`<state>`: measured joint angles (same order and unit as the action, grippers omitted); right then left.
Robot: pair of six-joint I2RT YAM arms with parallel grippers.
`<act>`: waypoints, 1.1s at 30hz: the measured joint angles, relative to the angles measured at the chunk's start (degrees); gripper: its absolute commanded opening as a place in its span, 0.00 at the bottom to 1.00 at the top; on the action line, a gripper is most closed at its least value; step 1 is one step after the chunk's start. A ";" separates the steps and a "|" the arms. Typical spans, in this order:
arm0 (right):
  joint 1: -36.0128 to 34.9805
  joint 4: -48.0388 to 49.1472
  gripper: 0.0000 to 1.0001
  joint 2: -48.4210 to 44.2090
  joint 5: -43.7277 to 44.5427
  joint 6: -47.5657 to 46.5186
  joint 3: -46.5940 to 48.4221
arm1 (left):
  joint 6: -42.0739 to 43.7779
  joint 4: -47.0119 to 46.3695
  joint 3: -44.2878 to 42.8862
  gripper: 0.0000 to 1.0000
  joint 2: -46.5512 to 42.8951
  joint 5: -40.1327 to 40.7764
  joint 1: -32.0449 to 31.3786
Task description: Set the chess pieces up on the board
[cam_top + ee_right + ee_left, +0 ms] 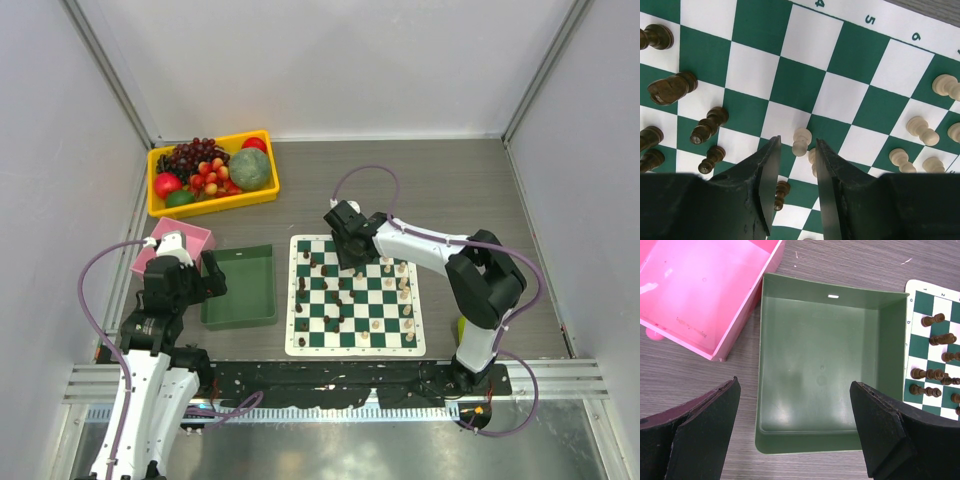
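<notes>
The board (350, 349) is lying flat mid-table, with the green tray (830, 290) just beside it on its left. The left gripper (795, 386) is hovering over that tray, jaws wide and holding nothing. The right gripper (352, 265) is hanging over the board's far half, jaws narrowly parted around a cream pawn (801, 141), not clearly touching it. The chess pieces (709, 125) are standing scattered across the squares. They are probably light, hard, smooth and easily toppled, so pinching the pawn's neck from above looks safest.
</notes>
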<state>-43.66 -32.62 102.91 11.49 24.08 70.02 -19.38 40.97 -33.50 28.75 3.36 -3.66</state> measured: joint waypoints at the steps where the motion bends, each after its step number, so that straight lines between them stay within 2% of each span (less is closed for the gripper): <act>1: 0.00 -0.09 0.38 0.00 0.02 0.00 0.00 | 0.00 0.00 0.00 0.99 0.00 0.00 0.00; 13: 0.00 -0.42 0.35 1.09 -0.02 -0.11 0.17 | 0.02 0.00 0.00 0.99 0.02 0.00 0.00; 16: 0.00 -0.42 0.29 1.31 -0.02 -0.15 0.17 | 0.02 0.00 0.00 0.99 0.02 0.00 0.00; 25: 0.00 -0.39 0.23 1.38 -0.04 -0.20 0.17 | 0.00 0.00 0.00 0.99 0.02 0.00 0.00; 33: 0.00 -0.44 0.22 0.87 -0.07 -0.15 0.15 | 0.00 0.00 0.00 0.99 0.02 0.00 0.00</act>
<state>-43.66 -33.06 103.79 11.42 23.92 70.17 -19.38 40.97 -33.50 28.77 3.36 -3.66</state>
